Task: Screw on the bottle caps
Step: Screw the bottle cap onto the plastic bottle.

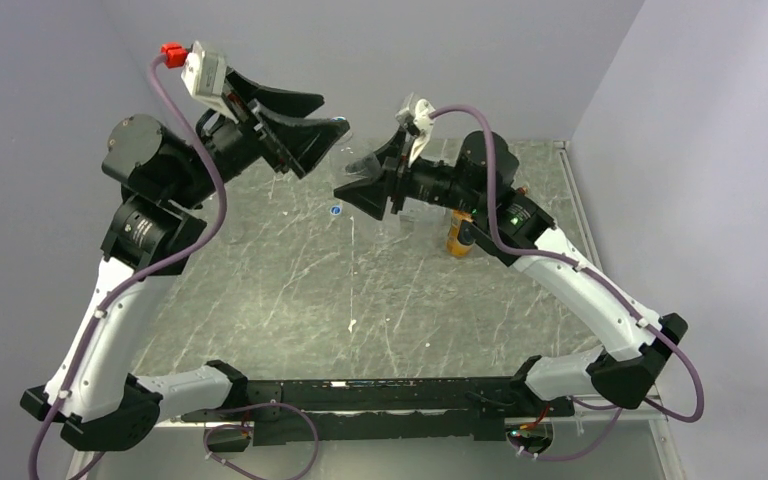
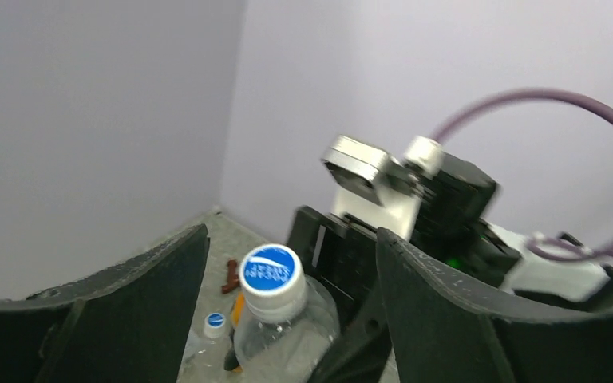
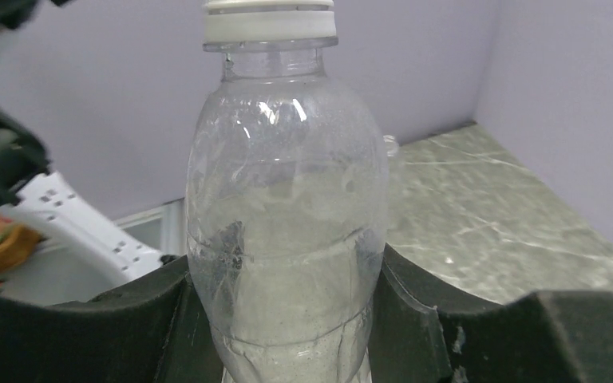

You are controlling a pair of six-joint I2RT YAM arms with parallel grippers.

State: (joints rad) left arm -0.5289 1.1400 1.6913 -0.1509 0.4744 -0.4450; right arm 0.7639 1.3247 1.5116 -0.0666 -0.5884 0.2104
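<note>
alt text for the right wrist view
A clear plastic bottle stands upright, clamped low between the black fingers of the right gripper, its white cap at the top edge. Behind lie a grey marbled table and lilac walls.

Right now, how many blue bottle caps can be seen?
2. One blue cap sits on the clear bottle held in the right gripper; a loose cap lies on the table between the arms. The arms may hide more.

Two bottles (image 3: 287, 239) (image 1: 457, 235), two blue caps (image 2: 270, 271) (image 1: 335, 211)
</note>
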